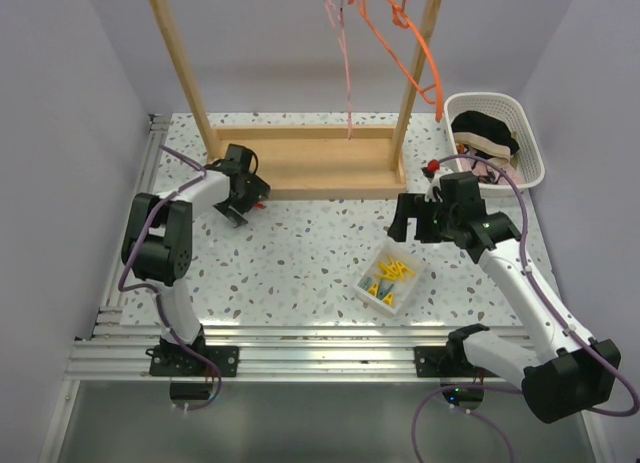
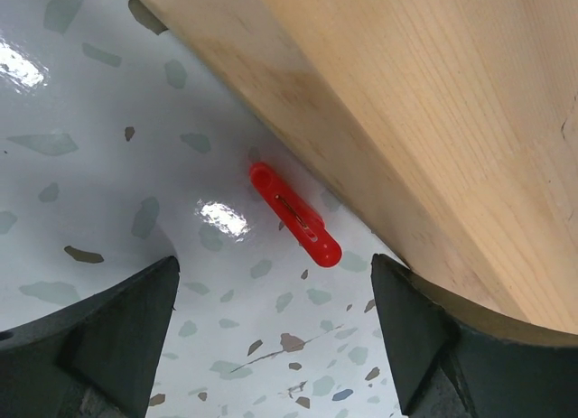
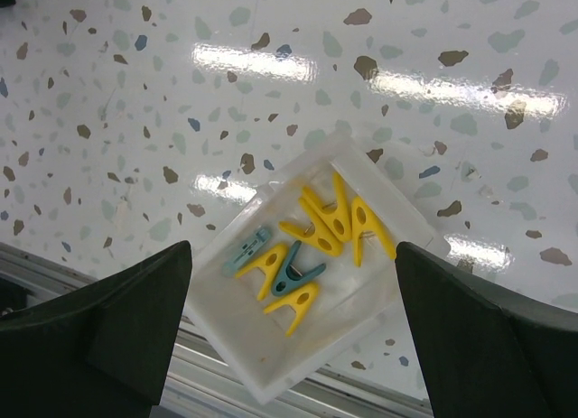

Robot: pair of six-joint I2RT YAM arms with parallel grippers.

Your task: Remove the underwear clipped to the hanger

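The underwear lies in the white basket [image 1: 532, 141] at the back right: a black and beige brief [image 1: 487, 131] on top, with a bit of pale pink cloth [image 1: 493, 166] beside it. The pink hanger [image 1: 346, 63] and the orange hanger [image 1: 412, 43] hang bare on the wooden rack [image 1: 300, 158]. My left gripper [image 1: 240, 209] [image 2: 274, 275] is open, low over the table at the rack's base, just short of a red clip [image 2: 293, 213]. My right gripper [image 1: 405, 223] [image 3: 293, 251] is open above the clip tray [image 1: 372, 289] [image 3: 352, 320], holding nothing.
The tray holds several yellow clips [image 3: 339, 221] and teal clips [image 3: 291, 275]. The rack's wooden base [image 2: 424, 120] runs close beside my left fingers. A small red thing [image 1: 432, 166] sits by the right arm's cable. An aluminium rail [image 1: 300, 338] edges the table's near side.
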